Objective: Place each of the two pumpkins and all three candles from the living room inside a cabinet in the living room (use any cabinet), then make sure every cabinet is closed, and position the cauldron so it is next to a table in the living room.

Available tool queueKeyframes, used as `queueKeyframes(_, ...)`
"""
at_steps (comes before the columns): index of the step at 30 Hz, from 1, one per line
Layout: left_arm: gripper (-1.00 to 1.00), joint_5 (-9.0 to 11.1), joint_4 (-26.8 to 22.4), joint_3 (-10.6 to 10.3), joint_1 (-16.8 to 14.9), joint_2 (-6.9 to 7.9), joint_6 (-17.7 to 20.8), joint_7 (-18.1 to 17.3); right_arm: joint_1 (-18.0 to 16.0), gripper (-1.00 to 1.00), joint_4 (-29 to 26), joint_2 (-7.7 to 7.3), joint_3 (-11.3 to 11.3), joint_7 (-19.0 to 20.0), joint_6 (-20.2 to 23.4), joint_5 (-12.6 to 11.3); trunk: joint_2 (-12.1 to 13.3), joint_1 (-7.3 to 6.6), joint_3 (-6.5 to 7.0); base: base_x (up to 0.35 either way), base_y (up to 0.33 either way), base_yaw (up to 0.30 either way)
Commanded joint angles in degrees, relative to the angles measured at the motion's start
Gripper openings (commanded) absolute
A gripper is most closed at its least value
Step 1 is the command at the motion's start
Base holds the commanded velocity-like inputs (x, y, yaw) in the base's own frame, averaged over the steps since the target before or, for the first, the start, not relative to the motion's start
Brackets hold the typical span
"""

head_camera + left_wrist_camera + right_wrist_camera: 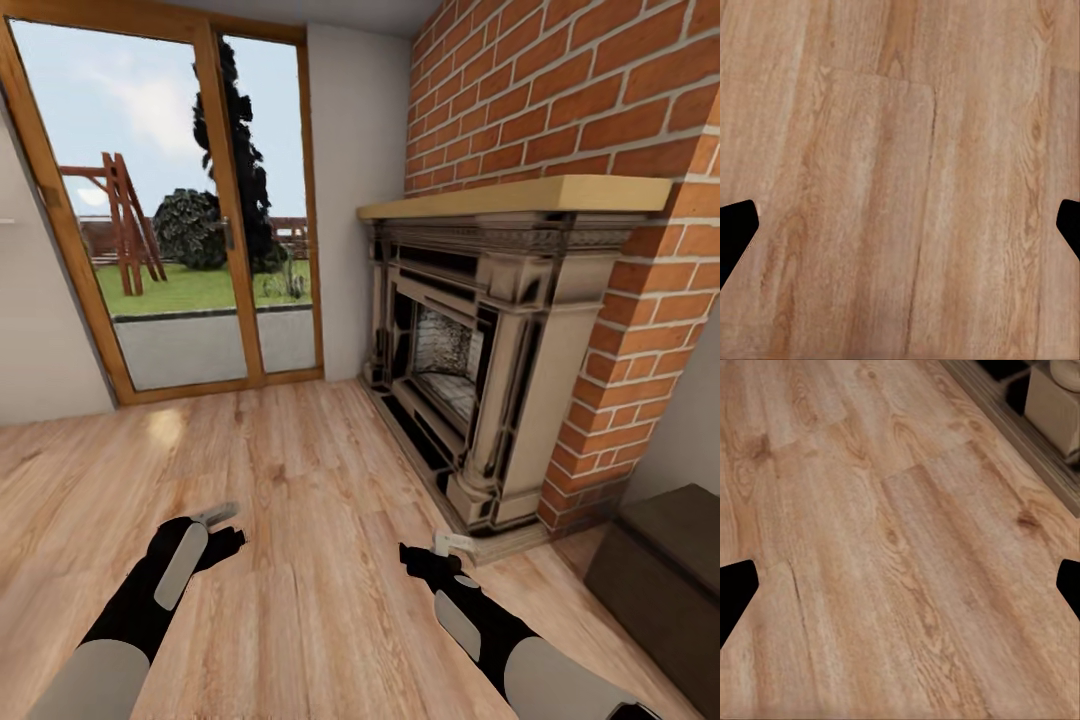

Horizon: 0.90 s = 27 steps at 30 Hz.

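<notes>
Floor [300, 470]: I see light wood planks across the whole room, with nothing lying on them.
Brick wall [560, 90]: it rises behind the stone-coloured fireplace [480, 340].
Glass door [170, 200]: it looks onto a garden.
Cabinet [660, 570]: I see a dark brown corner of it at the floor's right edge, beside the brick wall.
Left gripper [225, 530]: jaws wide apart and empty, above bare floor.
Right gripper [440, 555]: jaws also spread and empty, near the fireplace base.

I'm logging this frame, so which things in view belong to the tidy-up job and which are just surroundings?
Job:
cabinet, dark brown, at the lower right
left end effector, empty over the floor
right end effector, empty over the floor

Surroundings:
fireplace
brick wall
glass door
wood floor
</notes>
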Motion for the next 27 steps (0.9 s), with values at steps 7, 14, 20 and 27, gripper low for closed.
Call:
queueKeyframes(7, 1.00, 0.6, -0.1, 0.0, 0.0, 0.01, 0.1, 0.5, -0.1, 1.00, 0.0, -0.02, 0.5, -0.3, -0.3, -0.6, 0.0, -0.01, -0.06, -0.023, -0.001, 0.274)
queueKeyframes(14, 1.00, 0.6, -0.1, 0.0, 0.0, 0.01, 0.1, 0.5, -0.1, 1.00, 0.0, 0.02, 0.5, -0.3, -0.3, -0.6, 0.0, -0.01, -0.06, -0.048, 0.000, 0.274)
queueKeyframes(20, 1.00, 0.8, -0.2, 0.0, 0.0, -0.07, 0.1, 0.5, -0.1, 1.00, 0.0, 0.05, 0.5, -0.3, -0.3, -0.6, 0.0, -0.01, -0.06, -0.036, 0.000, 0.274)
queueKeyframes(27, 1.00, 0.8, -0.2, 0.0, 0.0, -0.08, 0.1, 0.5, -0.1, 1.00, 1.1, 0.20, 0.5, -0.3, -0.3, -0.5, 0.0, -0.01, -0.06, -0.003, 0.000, 0.275)
